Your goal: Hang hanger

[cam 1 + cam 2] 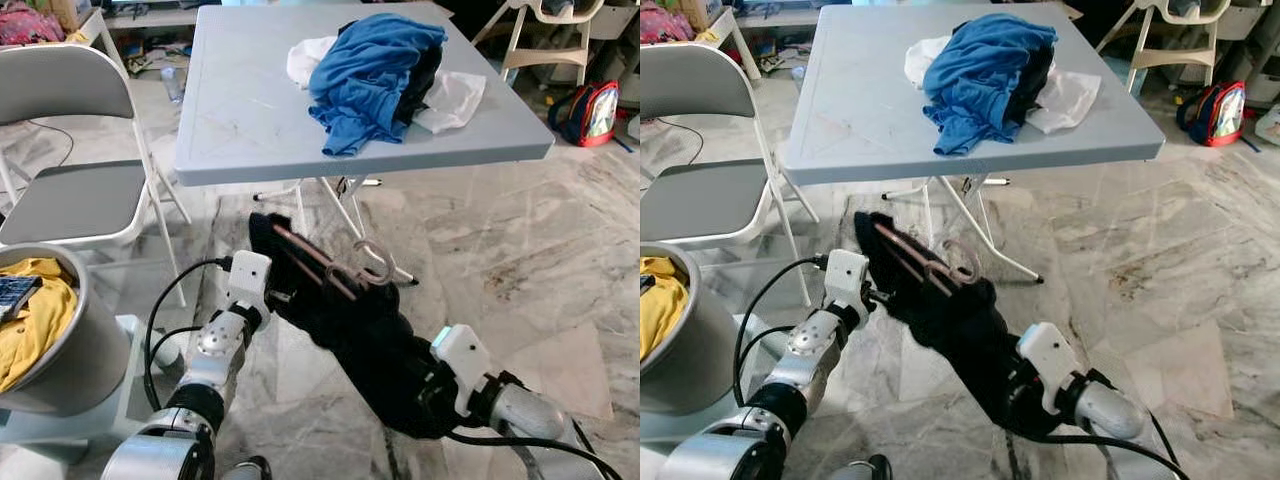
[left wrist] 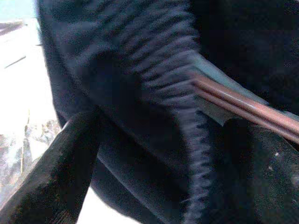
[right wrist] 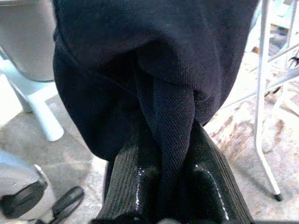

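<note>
Ribbed black garment (image 1: 370, 340), slim copper-pink hanger (image 1: 330, 265)

Black garment (image 1: 350, 320), copper-pink hanger (image 1: 330, 265), blue cloth (image 1: 370, 70), grey table (image 1: 240, 110), yellow laundry (image 1: 35, 315)

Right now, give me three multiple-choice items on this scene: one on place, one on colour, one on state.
1. Where does the pile of clothes lie?
A. on the folding chair
B. on the grey table
C. on the floor

2. What colour is the top garment of that pile?
A. blue
B. red
C. green

3. What is the right tool doing?
A. hanging open
B. shut on the dark garment
C. gripping a table leg

Answers:
1 B: the pile of clothes sits on the table.
2 A: its top piece is blue.
3 B: the right tool pinches a fold of the dark garment, which carries the hanger; the left tool holds the other end.
</note>
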You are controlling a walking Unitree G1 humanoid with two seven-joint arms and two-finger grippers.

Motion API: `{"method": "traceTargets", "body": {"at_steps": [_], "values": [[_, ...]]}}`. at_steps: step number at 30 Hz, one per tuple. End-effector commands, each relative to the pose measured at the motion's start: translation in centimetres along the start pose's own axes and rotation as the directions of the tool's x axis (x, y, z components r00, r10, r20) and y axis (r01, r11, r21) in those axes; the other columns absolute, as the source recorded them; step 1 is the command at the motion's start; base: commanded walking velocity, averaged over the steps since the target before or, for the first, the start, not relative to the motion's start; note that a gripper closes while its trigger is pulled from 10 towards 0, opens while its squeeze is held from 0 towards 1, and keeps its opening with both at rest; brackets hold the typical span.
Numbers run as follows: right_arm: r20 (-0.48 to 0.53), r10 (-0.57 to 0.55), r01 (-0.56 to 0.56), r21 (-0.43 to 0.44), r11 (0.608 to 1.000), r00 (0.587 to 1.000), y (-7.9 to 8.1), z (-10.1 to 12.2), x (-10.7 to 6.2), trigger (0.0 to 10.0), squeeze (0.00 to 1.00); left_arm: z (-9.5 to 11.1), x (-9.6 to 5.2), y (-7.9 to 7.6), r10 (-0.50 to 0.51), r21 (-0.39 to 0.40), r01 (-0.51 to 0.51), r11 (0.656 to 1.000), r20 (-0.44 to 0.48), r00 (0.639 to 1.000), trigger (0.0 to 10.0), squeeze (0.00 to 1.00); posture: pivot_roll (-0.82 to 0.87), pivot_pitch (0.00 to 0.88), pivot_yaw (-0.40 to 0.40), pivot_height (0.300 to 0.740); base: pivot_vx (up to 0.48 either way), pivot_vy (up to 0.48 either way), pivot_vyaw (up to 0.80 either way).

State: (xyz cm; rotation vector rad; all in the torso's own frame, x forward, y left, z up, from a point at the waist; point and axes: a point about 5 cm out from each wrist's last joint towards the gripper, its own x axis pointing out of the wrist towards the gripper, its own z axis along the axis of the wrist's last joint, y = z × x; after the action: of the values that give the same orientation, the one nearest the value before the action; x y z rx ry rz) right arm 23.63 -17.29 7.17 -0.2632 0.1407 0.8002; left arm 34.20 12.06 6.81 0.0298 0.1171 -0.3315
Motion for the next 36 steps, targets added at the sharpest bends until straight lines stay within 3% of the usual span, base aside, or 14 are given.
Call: {"method": "traceTargets", "body": {"at_steps": [1, 3, 36], "values": [[0.028, 0.026, -0.026, -0.011, 1.0, 0.999, 0.0, 0.91, -0.29, 10.0, 0.0, -0.02, 0.02, 0.54, 0.02, 0.018, -0.02, 1.0, -0.022, 1.0, 10.0, 0.0, -0.07, 0.17, -0.012, 0.74, 0.0, 0.0, 0.0], [0.018, 0.014, -0.014, -0.02, 1.0, 1.0, -0.42, 0.97, -0.64, 10.0, 0.0, 0.21, 0.04, 0.88, 0.032, 0.006, -0.031, 0.999, -0.009, 0.999, 0.0, 0.0, -0.07, 0.169, -0.008, 0.74, 0.0, 0.0, 0.0], [-0.051, 0.011, -0.015, -0.068, 0.998, 0.999, -0.19, 0.37, -0.15, 10.0, 0.0, 0.2, 0.04, 0.67, 0.018, 0.0, -0.018, 1.0, 0.0, 1.0, 0.0, 0.0, -0.07, 0.153, -0.017, 0.74, 0.0, 0.0, 0.0]]}}
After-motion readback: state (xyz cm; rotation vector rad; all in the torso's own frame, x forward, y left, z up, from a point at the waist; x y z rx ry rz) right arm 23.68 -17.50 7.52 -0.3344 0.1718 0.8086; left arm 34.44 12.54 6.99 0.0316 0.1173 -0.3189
